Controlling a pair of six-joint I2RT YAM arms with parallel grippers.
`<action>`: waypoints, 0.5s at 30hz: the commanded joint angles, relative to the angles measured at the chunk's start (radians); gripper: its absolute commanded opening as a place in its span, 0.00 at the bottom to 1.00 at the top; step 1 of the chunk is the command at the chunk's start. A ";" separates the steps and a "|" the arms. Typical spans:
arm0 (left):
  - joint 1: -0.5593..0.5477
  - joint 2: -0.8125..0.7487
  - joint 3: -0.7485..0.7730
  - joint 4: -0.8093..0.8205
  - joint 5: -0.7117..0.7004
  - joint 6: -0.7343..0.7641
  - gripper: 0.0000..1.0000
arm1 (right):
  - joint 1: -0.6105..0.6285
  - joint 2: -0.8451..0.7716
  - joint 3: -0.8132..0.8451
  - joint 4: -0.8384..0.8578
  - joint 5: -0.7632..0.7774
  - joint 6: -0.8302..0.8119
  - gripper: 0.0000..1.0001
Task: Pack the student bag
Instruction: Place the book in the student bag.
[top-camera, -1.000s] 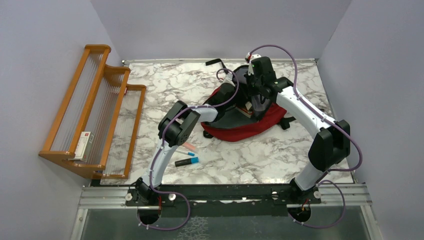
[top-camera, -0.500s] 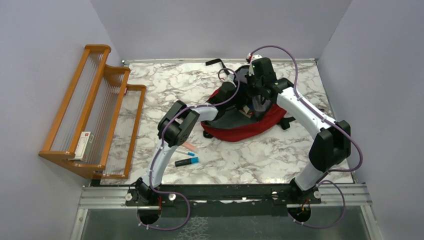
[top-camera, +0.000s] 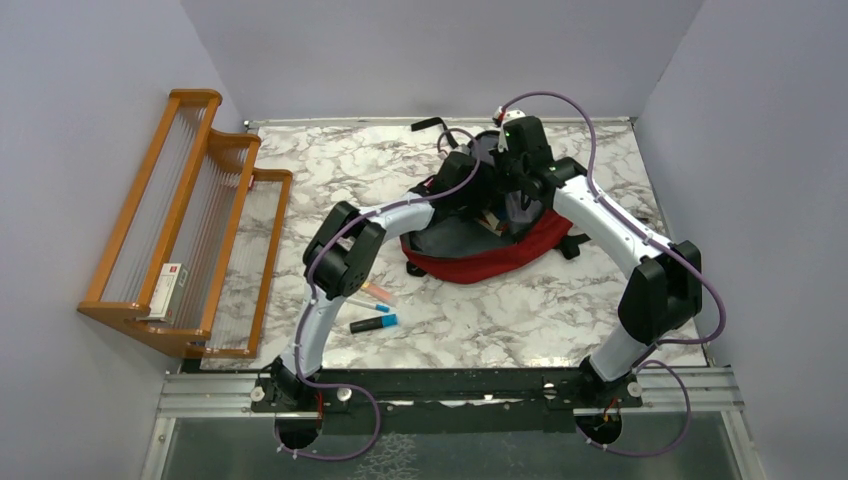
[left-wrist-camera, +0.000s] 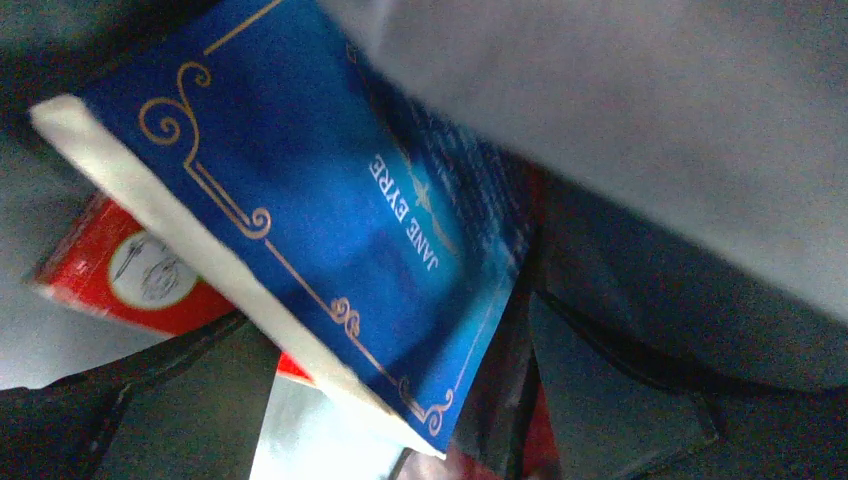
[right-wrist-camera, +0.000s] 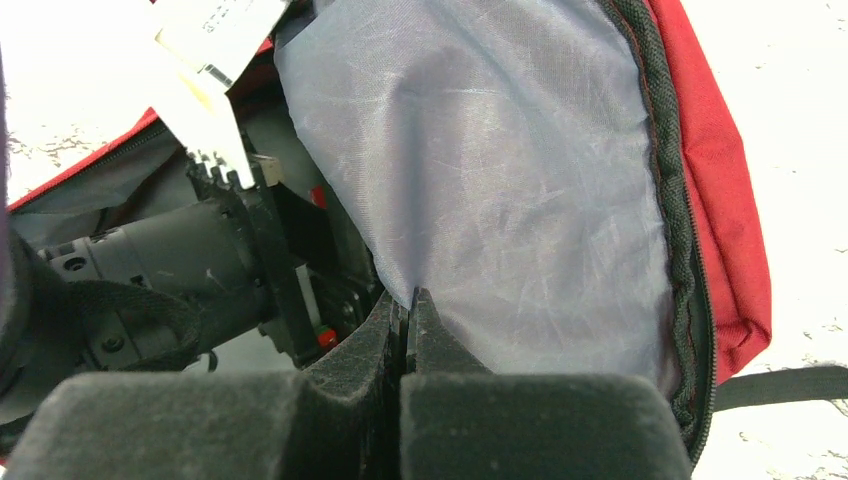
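Marble tabletop (top-camera: 560, 310), far centre: note the left gripper (top-camera: 485, 200) has just spread inside the large red fabric backpack (top-camera: 530, 245), leaving the blue book (left-wrist-camera: 330, 200) packed; the right gripper (right-wrist-camera: 408, 320) clamps its grey lining (right-wrist-camera: 500, 150)

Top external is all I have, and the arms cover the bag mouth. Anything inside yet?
Observer: Yes. The left wrist view shows a blue book titled Jane Eyre, partly covering a red book.
Operator: What is the right end effector doing?
Observer: It is shut on the student bag, pinching the edge of its grey lining.
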 joint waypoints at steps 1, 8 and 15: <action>0.003 -0.119 -0.042 -0.073 -0.016 0.074 0.90 | -0.005 -0.029 -0.013 0.015 0.038 -0.001 0.01; 0.003 -0.306 -0.219 -0.099 -0.031 0.166 0.91 | -0.005 -0.024 -0.019 0.021 0.038 -0.004 0.01; 0.003 -0.556 -0.401 -0.204 -0.070 0.293 0.89 | -0.005 -0.023 -0.038 0.024 0.027 -0.010 0.01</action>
